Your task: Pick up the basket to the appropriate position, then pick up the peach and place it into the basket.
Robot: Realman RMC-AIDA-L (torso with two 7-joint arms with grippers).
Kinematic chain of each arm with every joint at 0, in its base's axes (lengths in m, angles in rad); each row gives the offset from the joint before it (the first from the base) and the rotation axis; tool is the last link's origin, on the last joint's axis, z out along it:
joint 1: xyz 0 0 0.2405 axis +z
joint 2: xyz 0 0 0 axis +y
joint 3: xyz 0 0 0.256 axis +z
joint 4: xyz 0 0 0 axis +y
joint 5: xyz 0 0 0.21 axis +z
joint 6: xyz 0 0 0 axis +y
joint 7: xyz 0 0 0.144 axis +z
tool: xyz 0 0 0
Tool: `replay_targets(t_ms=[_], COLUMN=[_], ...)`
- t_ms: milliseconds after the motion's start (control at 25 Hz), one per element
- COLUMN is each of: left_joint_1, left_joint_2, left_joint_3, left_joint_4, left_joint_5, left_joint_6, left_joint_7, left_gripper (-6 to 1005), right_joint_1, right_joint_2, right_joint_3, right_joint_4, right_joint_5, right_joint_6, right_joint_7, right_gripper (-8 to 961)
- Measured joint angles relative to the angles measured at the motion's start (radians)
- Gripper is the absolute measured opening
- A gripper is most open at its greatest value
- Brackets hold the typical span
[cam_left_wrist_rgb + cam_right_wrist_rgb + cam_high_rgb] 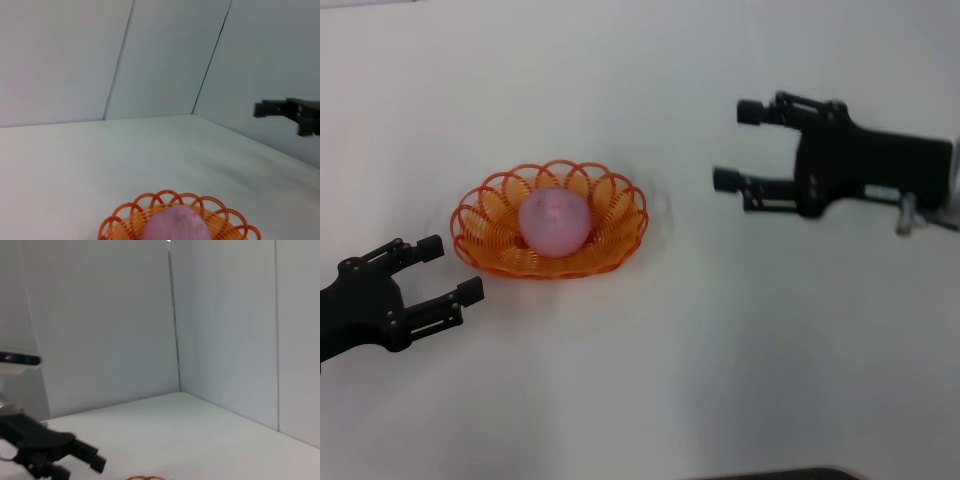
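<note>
The oval orange basket (500, 235) sits on the white table left of centre. The pale pink peach (554, 221) lies inside it. My left gripper (448, 269) is open and empty, just left of and nearer than the basket, apart from it. My right gripper (735, 146) is open and empty, well to the right of the basket and raised above the table. In the left wrist view the basket (125, 217) and the peach (176, 226) show, with the right gripper (261, 109) far off. In the right wrist view only a sliver of the basket rim (145, 478) shows, with the left gripper (85, 462) beyond.
The white table (720, 350) spreads around the basket. White walls stand behind it (165, 55). A dark edge (780, 474) shows at the near side of the table.
</note>
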Motion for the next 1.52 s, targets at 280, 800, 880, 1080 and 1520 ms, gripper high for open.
replay_targets(t_ms=[280,800,880,1080,1520], left_joint_1=[0.0,0.005,0.005,0.004,0.008], left_joint_2=[0.0,0.0,0.0,0.0,0.0], left_joint_3=[0.0,0.007,0.006,0.005,0.007], left_joint_4=[-0.001,-0.001,-0.001,-0.007,-0.009], left_joint_5=[0.003,0.008,0.008,0.008,0.031], left_joint_6=[-0.002,-0.02,-0.021,-0.024,-0.02], left_joint_7=[0.0,0.004,0.004,0.004,0.007], left_gripper=[827,826,826,827,827], right_joint_1=[-0.054,-0.085,-0.086,-0.083,-0.071], right_joint_2=[-0.005,-0.005,-0.005,-0.005,-0.004], right_joint_3=[0.037,0.151,0.152,0.152,0.169], right_joint_4=[0.131,0.206,0.213,0.235,0.243], right_joint_5=[-0.011,-0.192,-0.199,-0.202,-0.198], right_joint_6=[-0.068,-0.047,-0.04,-0.006,-0.004], right_joint_7=[-0.231,-0.288,-0.288,-0.288,-0.301], right_gripper=[869,868,868,867,866])
